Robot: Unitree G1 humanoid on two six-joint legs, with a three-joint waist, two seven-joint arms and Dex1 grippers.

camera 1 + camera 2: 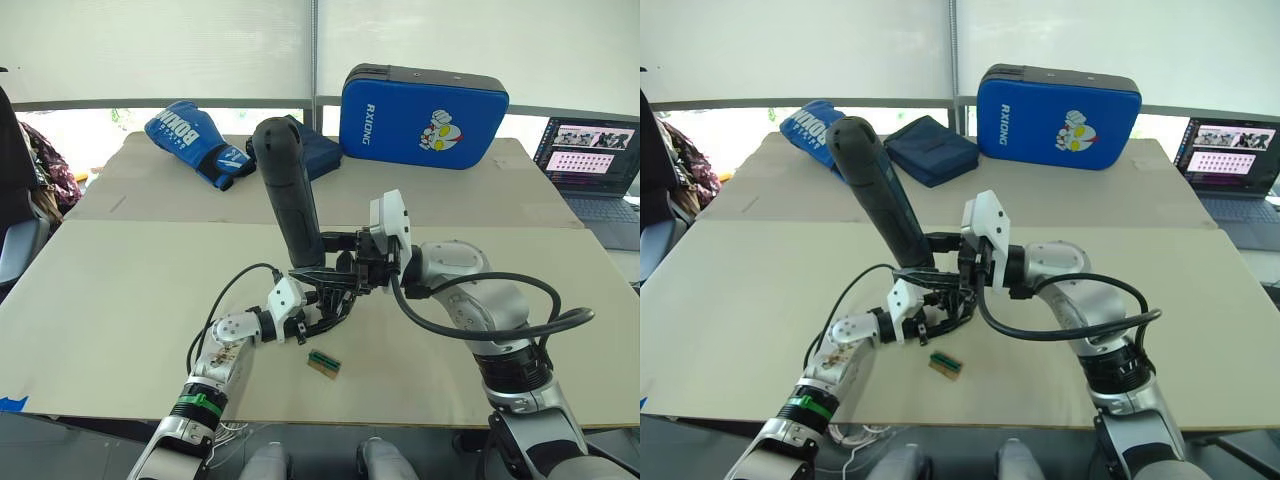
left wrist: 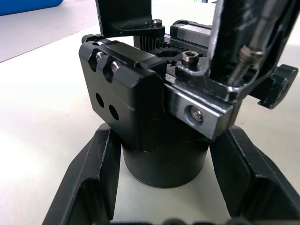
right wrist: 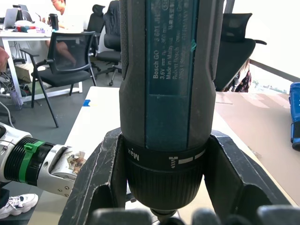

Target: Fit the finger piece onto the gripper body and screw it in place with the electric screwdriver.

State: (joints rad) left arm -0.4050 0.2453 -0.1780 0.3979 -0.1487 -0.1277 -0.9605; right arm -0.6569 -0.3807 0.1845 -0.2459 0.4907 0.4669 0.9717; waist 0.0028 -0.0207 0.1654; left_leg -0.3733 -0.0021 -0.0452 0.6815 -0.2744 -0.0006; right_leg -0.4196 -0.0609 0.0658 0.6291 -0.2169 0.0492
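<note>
Near the front middle of the desk: left tool clamped on the gripper body, one black finger against each side of its round base, base standing on the desk surface. Right tool closed around the electric screwdriver, fingers pressed on either side of the collar just below the grip. Screwdriver held steeply upright, fat end high and leaning toward the robot's left, narrow end pointing down into the top of the gripper body. Thin metal bit reaching a screw on the upper block of the body, among several other screw heads. Cannot tell which part there is the finger piece. Small green-and-tan block lying loose on the desk just in front of the two tools, touching neither. Across the far side of the desk: blue boxing glove, dark blue folded pouch, blue strike pad. Laptop open at the far right.
</note>
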